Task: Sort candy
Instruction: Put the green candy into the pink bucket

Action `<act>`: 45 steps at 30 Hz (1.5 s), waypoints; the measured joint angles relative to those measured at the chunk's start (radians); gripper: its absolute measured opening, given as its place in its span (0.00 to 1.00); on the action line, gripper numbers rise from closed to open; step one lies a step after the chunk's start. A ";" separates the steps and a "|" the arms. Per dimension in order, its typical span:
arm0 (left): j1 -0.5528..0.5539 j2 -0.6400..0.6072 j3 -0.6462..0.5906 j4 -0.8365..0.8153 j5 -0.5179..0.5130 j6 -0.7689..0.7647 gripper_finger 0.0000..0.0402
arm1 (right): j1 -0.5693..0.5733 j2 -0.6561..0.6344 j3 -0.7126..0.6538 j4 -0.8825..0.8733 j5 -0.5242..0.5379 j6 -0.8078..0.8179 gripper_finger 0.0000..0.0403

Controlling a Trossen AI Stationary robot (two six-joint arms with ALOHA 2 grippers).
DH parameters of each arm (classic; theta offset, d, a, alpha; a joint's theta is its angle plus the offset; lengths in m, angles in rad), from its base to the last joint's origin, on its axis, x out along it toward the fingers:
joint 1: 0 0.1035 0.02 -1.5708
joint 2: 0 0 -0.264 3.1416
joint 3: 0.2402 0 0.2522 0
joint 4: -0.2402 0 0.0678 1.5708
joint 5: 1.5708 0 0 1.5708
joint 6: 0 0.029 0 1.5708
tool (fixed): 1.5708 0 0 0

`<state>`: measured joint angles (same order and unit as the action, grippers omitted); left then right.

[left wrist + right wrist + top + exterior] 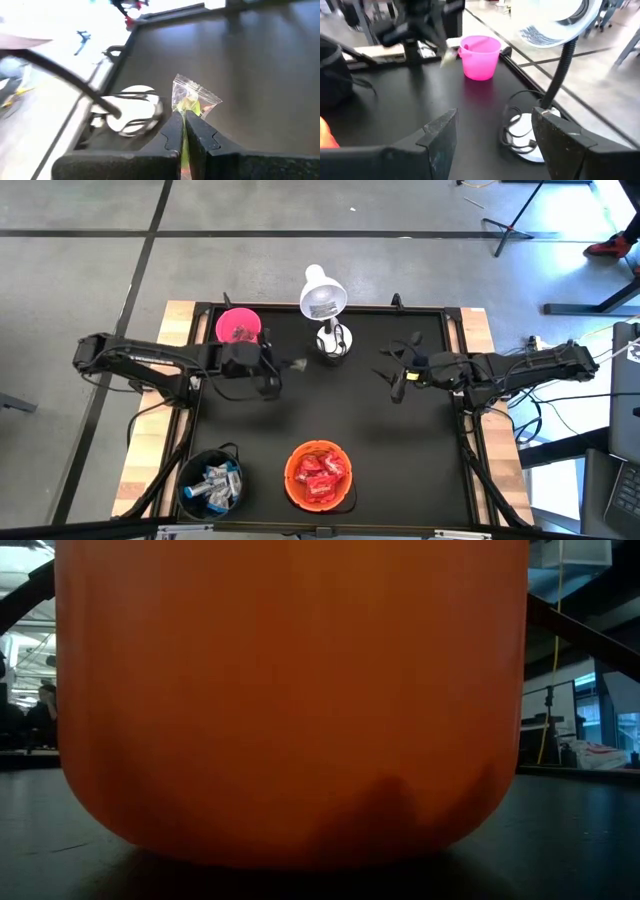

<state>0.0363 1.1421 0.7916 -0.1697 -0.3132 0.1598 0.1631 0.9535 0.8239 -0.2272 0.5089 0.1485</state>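
Observation:
My left gripper hovers over the black table just right of the pink cup, shut on one candy in a clear wrapper with a yellow-green inside. The same candy shows in the right wrist view beside the cup. Red candy fills the orange bowl at the near edge. Blue-and-white candy lies in the dark bowl to its left. My right gripper hangs open with nothing between its fingers, above the table's right half. My left gripper pinches the candy's near end between its two fingertips. The fingers come from the table's left, slanting a little downward. The rest of the wrapper sticks out past the fingertips, and the candy is lifted clear of the table.
A white desk lamp stands at the far middle on a round base with a coiled cord, between the two grippers. The orange bowl fills the low view. Bare black tabletop lies between the arms and the bowls.

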 joint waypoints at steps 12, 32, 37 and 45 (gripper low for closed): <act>0.291 -0.124 0.001 -0.040 -0.165 -0.001 0.00 | 0.000 0.000 0.000 -0.011 0.110 -0.129 0.61; 0.635 -0.316 -0.035 -0.475 -0.008 -0.193 0.00 | -0.008 0.006 0.000 0.006 0.117 -0.241 0.61; 0.667 -0.302 -0.096 -0.477 0.022 -0.235 0.03 | -0.035 0.027 -0.001 0.008 0.116 -0.244 0.61; 0.686 -0.303 -0.097 -0.473 0.065 -0.259 0.19 | -0.041 0.071 -0.001 0.001 0.109 -0.244 0.61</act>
<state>0.7227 0.8394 0.6941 -0.6430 -0.2482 -0.0992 0.1223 1.0242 0.8230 -0.2266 0.6176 -0.0952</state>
